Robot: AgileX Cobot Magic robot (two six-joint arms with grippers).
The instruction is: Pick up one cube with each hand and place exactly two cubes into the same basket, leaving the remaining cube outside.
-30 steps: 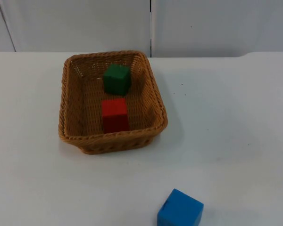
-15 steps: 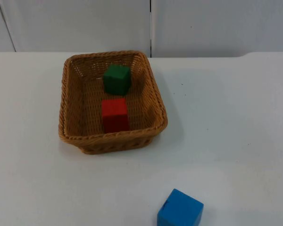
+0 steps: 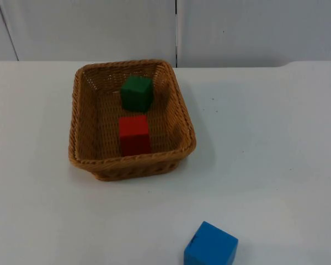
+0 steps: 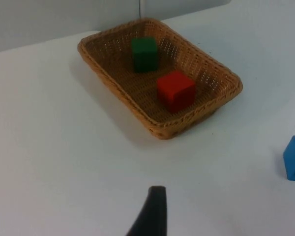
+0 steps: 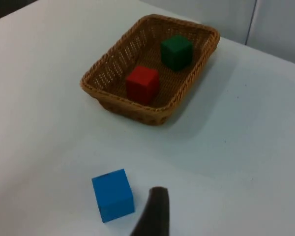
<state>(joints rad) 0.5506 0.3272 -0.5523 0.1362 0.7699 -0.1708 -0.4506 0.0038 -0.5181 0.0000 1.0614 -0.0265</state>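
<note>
the wicker basket point(image 3: 78, 128) sits toward the table's point(image 3: 276, 138) far edge, left of centre, holding the green cube point(image 3: 136, 93) at its far end and the red cube point(image 3: 134, 134) just nearer. the blue cube point(image 3: 211, 245) lies apart at the table's near edge. whether either claw is wide or narrow cannot be told.
</note>
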